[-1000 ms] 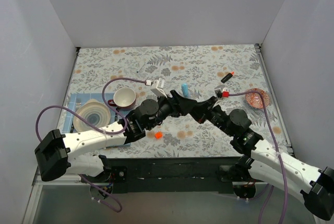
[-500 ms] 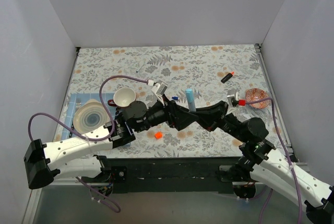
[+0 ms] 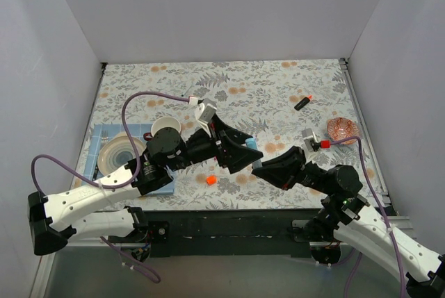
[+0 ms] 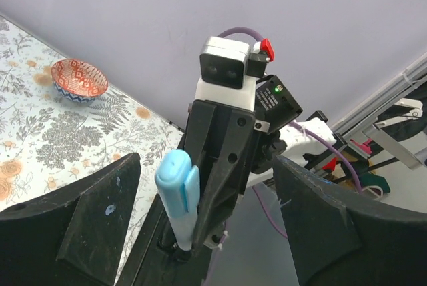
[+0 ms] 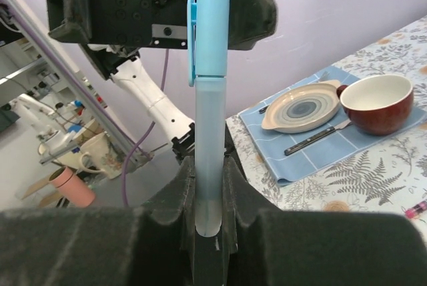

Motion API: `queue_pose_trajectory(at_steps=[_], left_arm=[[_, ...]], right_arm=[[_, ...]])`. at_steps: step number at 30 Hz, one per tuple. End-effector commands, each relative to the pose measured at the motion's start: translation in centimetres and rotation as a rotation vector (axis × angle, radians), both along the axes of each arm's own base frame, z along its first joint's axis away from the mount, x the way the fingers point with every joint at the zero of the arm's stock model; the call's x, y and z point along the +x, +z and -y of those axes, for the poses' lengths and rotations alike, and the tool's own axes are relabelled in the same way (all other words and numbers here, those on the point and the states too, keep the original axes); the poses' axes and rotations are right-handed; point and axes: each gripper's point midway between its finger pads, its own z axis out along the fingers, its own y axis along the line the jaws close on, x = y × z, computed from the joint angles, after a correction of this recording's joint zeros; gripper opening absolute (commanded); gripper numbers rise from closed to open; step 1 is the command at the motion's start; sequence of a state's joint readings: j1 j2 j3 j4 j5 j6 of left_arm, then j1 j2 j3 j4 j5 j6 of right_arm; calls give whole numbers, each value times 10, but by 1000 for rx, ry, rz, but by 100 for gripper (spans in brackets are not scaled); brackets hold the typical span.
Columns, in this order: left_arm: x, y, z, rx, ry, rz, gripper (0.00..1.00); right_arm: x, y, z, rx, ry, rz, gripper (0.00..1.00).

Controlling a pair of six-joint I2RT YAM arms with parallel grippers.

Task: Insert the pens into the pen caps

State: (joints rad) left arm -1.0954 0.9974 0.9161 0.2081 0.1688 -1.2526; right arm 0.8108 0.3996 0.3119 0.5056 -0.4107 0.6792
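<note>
Slip is our worry: our right pincer (image 5: pixel 209 169) is clamped low on the upright blue pen (image 5: pixel 211 99), seemingly capped already, above the bench (image 3: pixel 278 83). Our left pincer (image 4: pixel 207 223), spread wide facing it, could knock it askew when closing.

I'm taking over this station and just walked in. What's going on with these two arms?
The right claw is clamped on the lower end of a light blue pen, holding it upright above the table with a matching clip cap on its top. The left claw faces it, wide open, gripping nothing. An orange cap lies on the table near the front edge. A black pen with an orange end lies farther back on the right, with neither arm near it.
</note>
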Motion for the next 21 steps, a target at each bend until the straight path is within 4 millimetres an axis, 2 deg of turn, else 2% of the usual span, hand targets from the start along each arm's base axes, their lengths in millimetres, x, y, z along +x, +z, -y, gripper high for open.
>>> queue_pose_trajectory(at_steps=[1,3,7,10,11,13,14,15,17,19,20,21], left_arm=[[1,17,3,0,-2,52,79],[6,16,5,8,19,58,78],[6,18,7,-3,17,74,68],[3,18,8,-10,-5,77,56],[0,16,9,-8,-25,77,41],[-6,16,11,-20,-58,68,20],[-13,11,14,-15,-102,63,2],[-16,11,16,-26,-127,46,0],[-22,-3,26,6,-186,11,0],[-26,-17,34,31,-230,-40,0],[-28,-21,35,33,-244,-59,0],[-32,-25,37,31,-267,-67,0]], right_arm=[[-19,24,5,73,78,57,1],[-21,23,5,76,91,56,1],[-24,20,5,81,109,38,1],[-26,21,6,96,117,41,1],[-27,23,7,104,120,45,1],[-28,21,6,107,129,42,1],[-29,26,7,124,134,47,1],[-29,29,8,136,131,49,1],[-28,36,8,167,130,56,1],[-31,61,17,272,119,108,1],[-34,80,22,317,117,149,1],[-30,89,22,317,88,165,1]])
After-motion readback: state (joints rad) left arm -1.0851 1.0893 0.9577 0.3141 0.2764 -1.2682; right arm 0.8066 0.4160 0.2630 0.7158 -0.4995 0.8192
